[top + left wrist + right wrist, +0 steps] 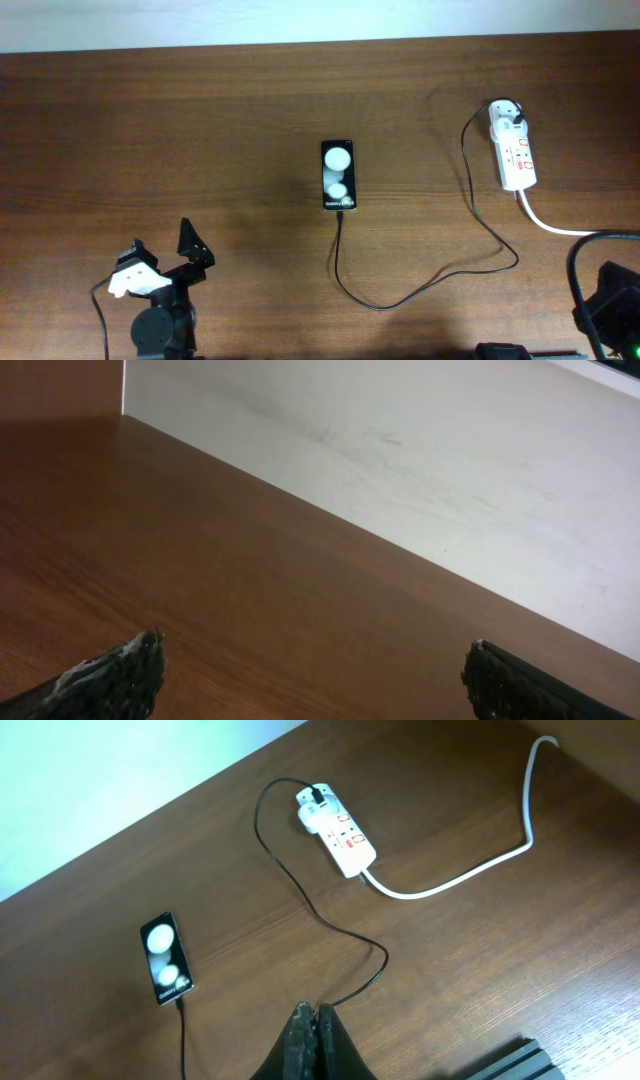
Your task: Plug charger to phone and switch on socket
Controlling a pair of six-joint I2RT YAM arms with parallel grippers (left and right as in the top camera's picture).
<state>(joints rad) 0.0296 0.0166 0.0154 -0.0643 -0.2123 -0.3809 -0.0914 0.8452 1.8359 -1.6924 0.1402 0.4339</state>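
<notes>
The black phone (338, 175) lies flat at mid-table, two white spots on its face; it also shows in the right wrist view (164, 958). The thin black charger cable (430, 290) meets the phone's near end, loops right and runs to the white adapter (507, 118) seated in the white socket strip (518, 155). The right wrist view shows the cable (330, 920) and the strip (345, 840) with red switch marks. My left gripper (165, 250) is open and empty at the near left (315, 670). My right gripper (313, 1015) is shut on nothing, above the cable loop.
The strip's thick white cord (550, 225) trails off the right edge. My right arm's black cables (585, 270) curl at the near right corner. A white wall borders the table's far edge (300, 20). A dark rail (520, 1060) lies at the near edge.
</notes>
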